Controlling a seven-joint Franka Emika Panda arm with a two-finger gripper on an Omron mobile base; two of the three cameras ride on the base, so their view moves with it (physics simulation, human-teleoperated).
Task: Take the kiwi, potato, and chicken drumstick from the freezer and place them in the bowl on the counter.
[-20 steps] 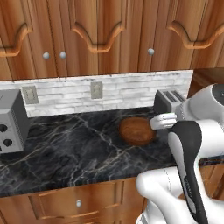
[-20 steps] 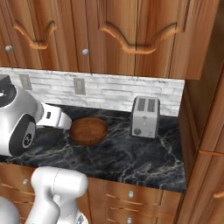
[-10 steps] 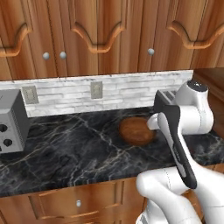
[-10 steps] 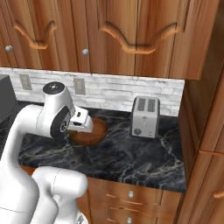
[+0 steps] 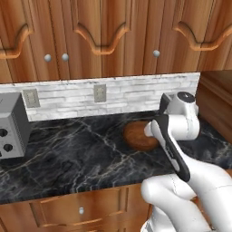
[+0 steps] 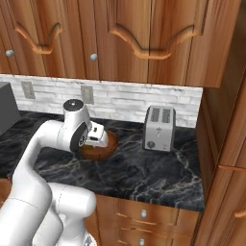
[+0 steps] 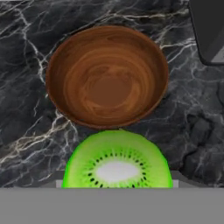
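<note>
While I watch through the hand view, my end effector [image 7: 117,186] is clamped on the kiwi [image 7: 117,162], green cut face toward the camera, just short of the bowl [image 7: 107,74]. Beyond it the wooden bowl sits empty on the black marble counter [image 7: 26,127]. Farther right on the counter stands a toaster [image 6: 159,128].

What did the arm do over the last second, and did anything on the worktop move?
The arm swung in over the counter, bringing the gripper with the kiwi above the near rim of the bowl. The grip stayed closed on the kiwi. Bowl and toaster did not move.
</note>
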